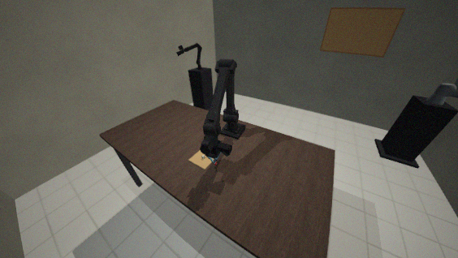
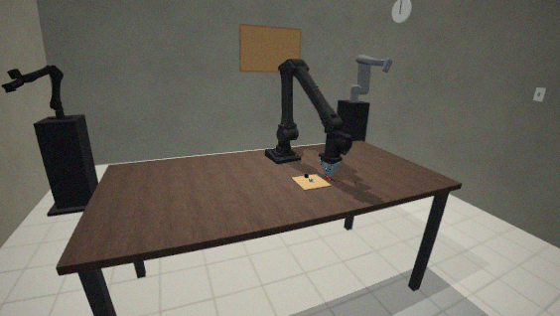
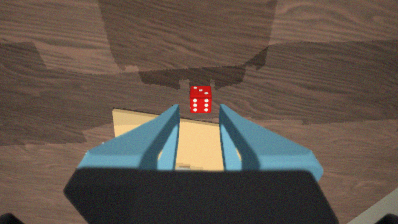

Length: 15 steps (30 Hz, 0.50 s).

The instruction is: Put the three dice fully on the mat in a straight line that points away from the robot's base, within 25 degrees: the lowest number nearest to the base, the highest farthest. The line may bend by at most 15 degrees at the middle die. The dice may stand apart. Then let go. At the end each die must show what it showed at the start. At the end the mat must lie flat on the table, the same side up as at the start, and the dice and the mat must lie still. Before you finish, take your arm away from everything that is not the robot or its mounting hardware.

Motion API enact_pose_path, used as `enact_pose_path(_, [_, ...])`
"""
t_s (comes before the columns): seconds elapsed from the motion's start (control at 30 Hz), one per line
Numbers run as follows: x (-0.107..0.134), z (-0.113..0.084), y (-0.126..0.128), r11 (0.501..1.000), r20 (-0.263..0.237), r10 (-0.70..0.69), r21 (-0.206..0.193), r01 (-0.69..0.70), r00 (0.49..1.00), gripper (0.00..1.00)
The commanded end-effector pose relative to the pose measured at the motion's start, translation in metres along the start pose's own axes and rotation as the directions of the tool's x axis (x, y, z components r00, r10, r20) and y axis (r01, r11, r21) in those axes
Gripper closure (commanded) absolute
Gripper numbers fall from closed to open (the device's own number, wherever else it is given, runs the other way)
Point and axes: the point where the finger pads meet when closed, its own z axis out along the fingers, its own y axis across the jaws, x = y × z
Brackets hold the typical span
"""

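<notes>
The red die (image 1: 216,164) (image 2: 328,178) (image 3: 200,100) lies on the table just beyond one edge of the tan mat (image 1: 196,161) (image 2: 318,185) (image 3: 200,145). In the wrist view two of its faces show, one with six pips and one with three. My gripper (image 2: 328,173) (image 3: 199,111) is partly open and holds nothing; its blue fingertips point down close above the red die, one to each side of it in the wrist view. A white die (image 1: 203,157) (image 2: 311,180) and a black die (image 2: 306,175) are on the mat; their pips are too small to read.
The robot's base (image 1: 233,131) (image 2: 282,156) stands at the back edge of the wooden table (image 1: 284,182) (image 2: 189,199). Two other arms stand on black pedestals (image 1: 200,87) (image 2: 67,164) away from the table. In the wrist view the fingers and gripper body hide much of the mat.
</notes>
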Motion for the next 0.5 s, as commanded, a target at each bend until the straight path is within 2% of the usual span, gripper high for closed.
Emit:
enact_pose_path(0.0, [0.001,-0.012,-0.028,0.999,0.004,0.001,0.053,-0.001,1.0,0.7])
enact_pose_path(0.1, [0.001,-0.009,-0.026,0.999,0.004,0.001,0.051,-0.001,1.0,0.7])
enact_pose_path(0.27, [0.002,0.007,-0.008,1.0,0.002,0.0,0.014,0.0,1.0,0.7])
enact_pose_path(0.47, [0.002,0.014,-0.005,1.0,0.001,0.0,0.008,0.0,1.0,0.7])
